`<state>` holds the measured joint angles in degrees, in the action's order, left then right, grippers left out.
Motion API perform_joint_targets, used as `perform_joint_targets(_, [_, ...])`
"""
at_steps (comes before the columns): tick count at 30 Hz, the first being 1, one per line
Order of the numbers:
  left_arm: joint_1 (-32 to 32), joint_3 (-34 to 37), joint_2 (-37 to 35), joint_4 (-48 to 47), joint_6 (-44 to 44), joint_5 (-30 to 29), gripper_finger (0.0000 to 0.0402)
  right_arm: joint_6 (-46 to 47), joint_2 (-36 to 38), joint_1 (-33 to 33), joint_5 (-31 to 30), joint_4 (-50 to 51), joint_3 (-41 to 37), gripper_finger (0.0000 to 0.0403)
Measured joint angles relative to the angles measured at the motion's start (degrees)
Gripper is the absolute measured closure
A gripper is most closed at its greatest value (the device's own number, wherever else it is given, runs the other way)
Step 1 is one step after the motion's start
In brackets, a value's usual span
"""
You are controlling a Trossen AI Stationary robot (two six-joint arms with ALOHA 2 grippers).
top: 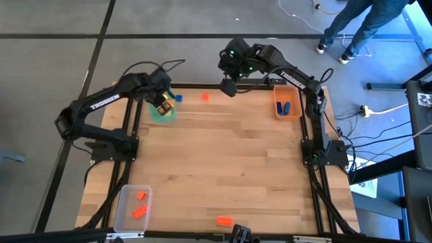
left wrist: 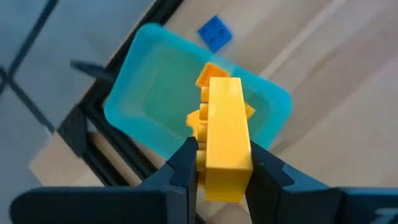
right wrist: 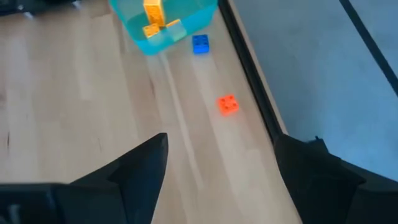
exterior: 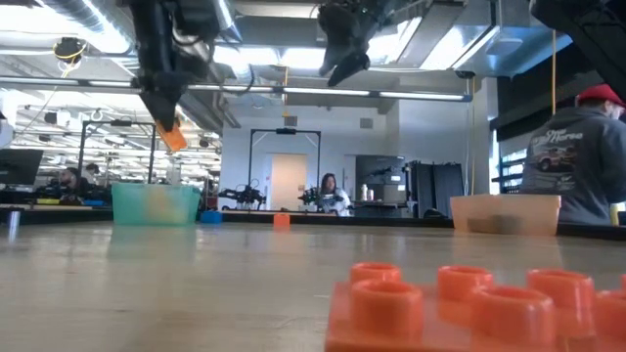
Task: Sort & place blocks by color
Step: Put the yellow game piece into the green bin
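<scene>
From above, the left gripper (top: 163, 104) hangs over the green bin (top: 163, 112), its own camera shows it pinching a yellow block (left wrist: 226, 140), and the right gripper (right wrist: 214, 168) is spread wide in the air to the right of an orange block (right wrist: 227, 104).

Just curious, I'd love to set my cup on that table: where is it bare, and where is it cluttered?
The broad middle of the wooden table is bare, between the green bin, the orange bin and the clear bin. The far edge is crowded: a blue block and an orange-red block lie beside the green bin.
</scene>
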<state>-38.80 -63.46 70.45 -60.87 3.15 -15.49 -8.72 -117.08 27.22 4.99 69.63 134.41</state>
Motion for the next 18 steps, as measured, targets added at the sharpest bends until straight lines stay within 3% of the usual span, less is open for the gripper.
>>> perform_joint_targets(11, [-4.20, 4.82, 9.33, 5.12, 2.41, -0.70, 0.0319, -1.08, 0.00, -1.86, -0.02, -0.31, 0.00, 0.0112])
perform_joint_targets(18, [-5.91, 9.97, 10.28, 11.39, 2.27, -2.84, 0.0319, -1.54, 0.00, -1.99, 0.00, -0.35, 0.00, 0.0112])
